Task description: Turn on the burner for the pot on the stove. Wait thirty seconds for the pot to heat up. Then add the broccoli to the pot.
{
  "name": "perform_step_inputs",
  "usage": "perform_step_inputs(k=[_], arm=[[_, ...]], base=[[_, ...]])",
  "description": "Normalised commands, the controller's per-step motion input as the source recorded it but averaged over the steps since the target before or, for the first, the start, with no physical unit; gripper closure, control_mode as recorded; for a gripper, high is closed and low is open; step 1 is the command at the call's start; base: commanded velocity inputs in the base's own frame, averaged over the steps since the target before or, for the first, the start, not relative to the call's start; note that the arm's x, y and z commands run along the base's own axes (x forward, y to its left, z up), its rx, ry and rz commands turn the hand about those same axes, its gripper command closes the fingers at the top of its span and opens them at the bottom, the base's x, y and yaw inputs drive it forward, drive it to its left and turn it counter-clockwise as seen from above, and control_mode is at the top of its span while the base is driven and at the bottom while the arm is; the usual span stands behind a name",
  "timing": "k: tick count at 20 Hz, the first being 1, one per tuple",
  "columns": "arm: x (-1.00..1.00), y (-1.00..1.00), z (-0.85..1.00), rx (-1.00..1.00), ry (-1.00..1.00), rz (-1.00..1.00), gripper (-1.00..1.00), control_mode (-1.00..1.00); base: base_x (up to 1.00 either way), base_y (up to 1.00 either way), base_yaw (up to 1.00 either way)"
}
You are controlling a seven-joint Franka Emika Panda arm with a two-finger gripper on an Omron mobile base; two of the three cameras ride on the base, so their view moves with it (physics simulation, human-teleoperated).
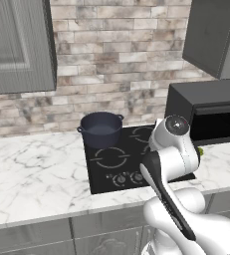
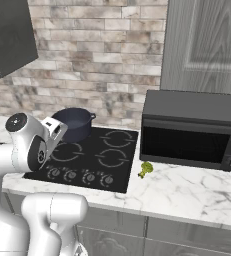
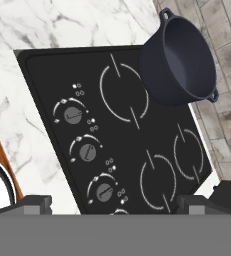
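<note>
We see our tool (image 3: 114, 202) with its two fingertips spread wide apart, holding and touching nothing, hovering above the black stove (image 3: 137, 145) and its row of knobs (image 3: 87, 152). The dark pot (image 1: 101, 129) sits on the stove's back left ring. The broccoli (image 2: 146, 169) lies on the marble bench (image 2: 187, 192), between stove and microwave (image 2: 189, 130).

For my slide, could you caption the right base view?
Pot on stove's rear-left ring; broccoli before microwave.
</note>
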Motion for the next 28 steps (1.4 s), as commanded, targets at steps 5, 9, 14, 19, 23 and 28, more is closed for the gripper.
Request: perform_step_inputs(k=[5, 9, 14, 19, 23, 28], arm=[[0.00, 0.00, 0.00, 0.00, 0.00, 0.00, -1.00, -1.00], [0.00, 0.00, 0.00, 0.00, 0.00, 0.00, -1.00, -1.00], [0.00, 0.00, 0.00, 0.00, 0.00, 0.00, -1.00, -1.00], [0.00, 0.00, 0.00, 0.00, 0.00, 0.00, -1.00, -1.00], [0.00, 0.00, 0.00, 0.00, 0.00, 0.00, -1.00, -1.00], [0.00, 0.00, 0.00, 0.00, 0.00, 0.00, -1.00, -1.00]], base=[[0.00, 0.00, 0.00], [0.00, 0.00, 0.00], [0.00, 0.00, 0.00], [0.00, 0.00, 0.00], [0.00, 0.00, 0.00], [0.00, 0.00, 0.00]])
